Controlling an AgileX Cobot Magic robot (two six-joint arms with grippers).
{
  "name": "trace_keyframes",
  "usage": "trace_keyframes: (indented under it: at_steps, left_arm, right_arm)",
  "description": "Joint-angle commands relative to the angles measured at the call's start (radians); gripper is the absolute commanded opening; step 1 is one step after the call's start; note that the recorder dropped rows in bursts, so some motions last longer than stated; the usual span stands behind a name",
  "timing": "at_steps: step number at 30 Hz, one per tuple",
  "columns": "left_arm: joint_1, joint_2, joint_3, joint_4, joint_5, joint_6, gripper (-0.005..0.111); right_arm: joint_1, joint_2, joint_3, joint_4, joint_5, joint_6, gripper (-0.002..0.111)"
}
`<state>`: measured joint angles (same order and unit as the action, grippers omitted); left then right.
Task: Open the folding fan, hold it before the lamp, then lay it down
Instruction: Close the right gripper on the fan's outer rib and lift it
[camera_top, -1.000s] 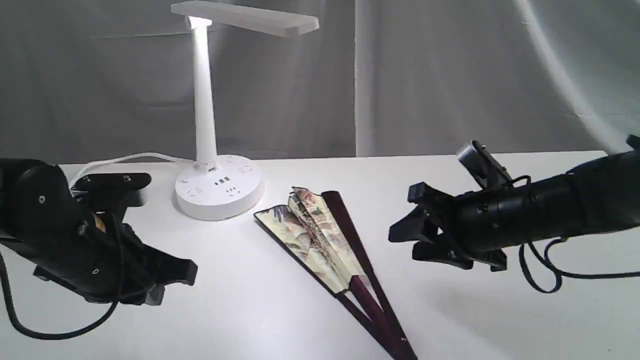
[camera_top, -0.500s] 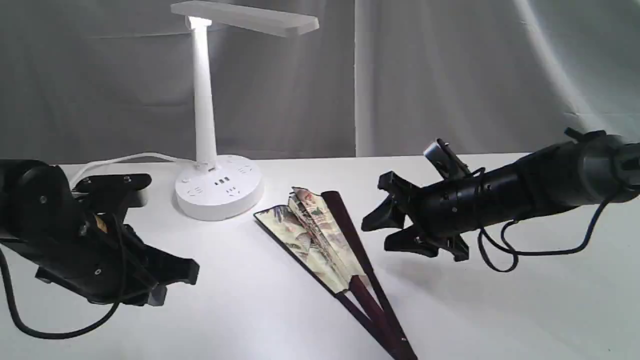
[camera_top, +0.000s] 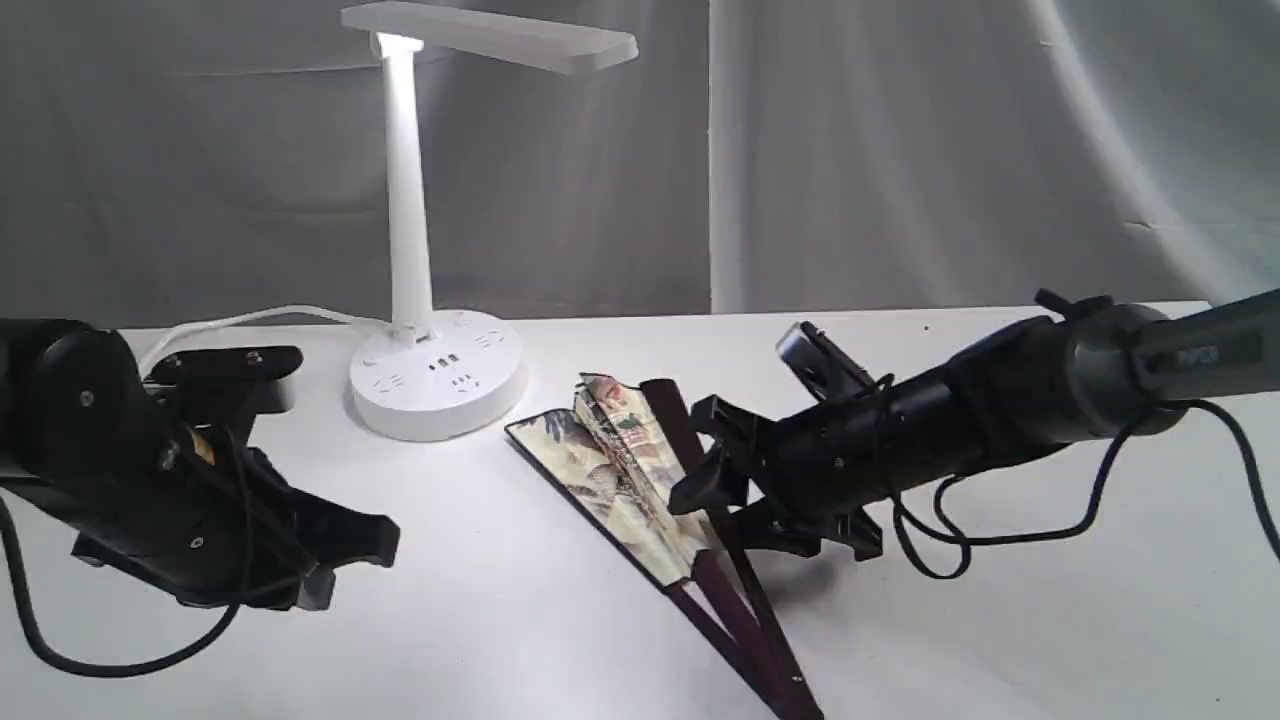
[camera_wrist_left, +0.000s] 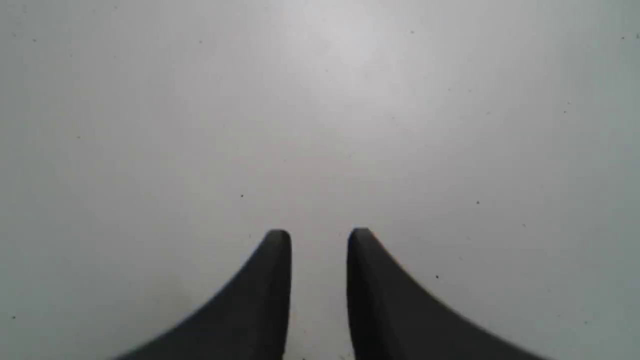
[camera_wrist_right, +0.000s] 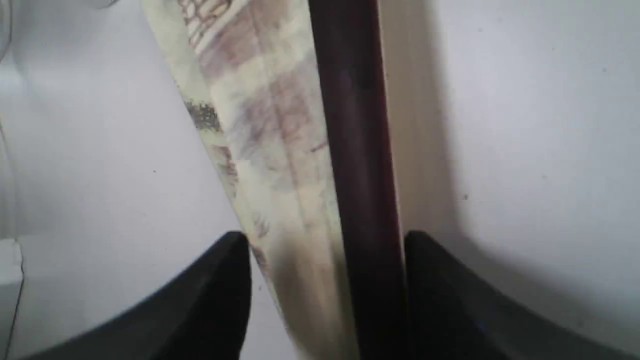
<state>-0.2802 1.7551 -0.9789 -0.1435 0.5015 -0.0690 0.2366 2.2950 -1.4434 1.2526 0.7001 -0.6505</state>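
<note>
The exterior view takes in the whole scene. The folding fan lies flat on the white table, just in front of the lamp and to the right of its round base. The right gripper is low over the fan's middle, while the left gripper hangs well apart at the left.

Only the right wrist view shows how that gripper sits: its jaws are spread wide, one fingertip on each side of the fan, astride it and not closed on it. A strip of bare table shows between that fingertip and the painted paper; whether the other fingertip touches the dark maroon guard cannot be told. The picture is blurred.

The left wrist view shows only bare table beyond the left gripper, whose jaws stand narrowly apart with nothing between them.

The fan's long axis runs diagonally. Its pivot end points toward the near edge of the exterior view, and its paper end points away, toward the lamp's base. It is only slightly spread, with a few pleats showing and the ribs parting a little near the pivot.

A white cord trails from the base behind the left arm. A black cable loops under the right arm. A grey curtain hangs behind the table. The right gripper covers part of the fan's guard in the exterior view.
</note>
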Motion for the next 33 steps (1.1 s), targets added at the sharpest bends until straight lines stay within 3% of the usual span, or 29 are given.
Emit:
trace_keyframes:
  at_steps: [1,6,19,33]
  left_arm:
    - [-0.004,0.001,-0.004,-0.01,-0.007,-0.001,0.021]
    - [-0.004,0.001,-0.004,-0.01,-0.007,-0.001,0.021]
    - [-0.004,0.001,-0.004,-0.01,-0.007,-0.001,0.021]
    - [-0.004,0.001,-0.004,-0.015,-0.018,-0.001,0.021]
  right_arm:
    - [0.013,0.003,-0.001,0.001,-0.063,-0.006,0.047]
    - [0.011,0.003,-0.001,0.015,-0.065,-0.006,0.04]
    - [0.002,0.003,-0.001,0.002,-0.012,-0.006,0.0]
    - [-0.053,-0.034,-0.001,0.02,0.212,-0.082,0.0]
